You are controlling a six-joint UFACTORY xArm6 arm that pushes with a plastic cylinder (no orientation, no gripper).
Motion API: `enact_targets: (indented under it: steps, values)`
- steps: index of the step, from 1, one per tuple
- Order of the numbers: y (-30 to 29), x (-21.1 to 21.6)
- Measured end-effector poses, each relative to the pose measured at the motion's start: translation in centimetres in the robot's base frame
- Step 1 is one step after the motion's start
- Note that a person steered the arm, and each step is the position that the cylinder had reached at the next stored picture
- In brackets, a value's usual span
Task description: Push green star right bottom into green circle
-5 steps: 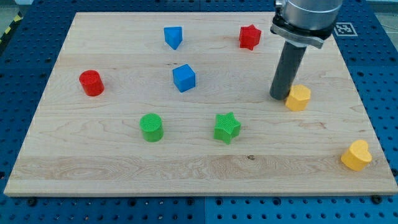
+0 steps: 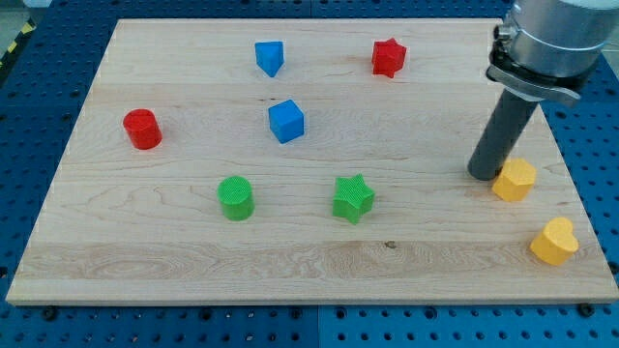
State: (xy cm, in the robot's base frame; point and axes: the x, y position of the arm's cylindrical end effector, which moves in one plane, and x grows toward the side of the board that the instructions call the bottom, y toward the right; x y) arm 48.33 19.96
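The green star (image 2: 353, 197) lies on the wooden board (image 2: 193, 261), a little below the middle. The green circle (image 2: 235, 197) stands to its left at the same height, well apart from it. My tip (image 2: 483, 175) is far to the star's right, near the board's right edge. It touches the left side of a yellow hexagon block (image 2: 514, 180).
A yellow heart (image 2: 554, 242) lies at the bottom right corner. A red star (image 2: 388, 57) and a blue triangular block (image 2: 270, 57) are near the top. A blue cube (image 2: 286, 121) sits at the middle and a red cylinder (image 2: 142, 129) at the left.
My tip has slid right and a little down, pushing the yellow hexagon with it toward the right edge. The green star and green circle have not moved.
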Motion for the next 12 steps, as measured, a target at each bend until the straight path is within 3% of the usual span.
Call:
enact_targets:
  steps: [3, 9, 12]
  values:
    - [2.0, -2.2]
    - [4.7, 1.7]
    - [-1.3, -2.7]
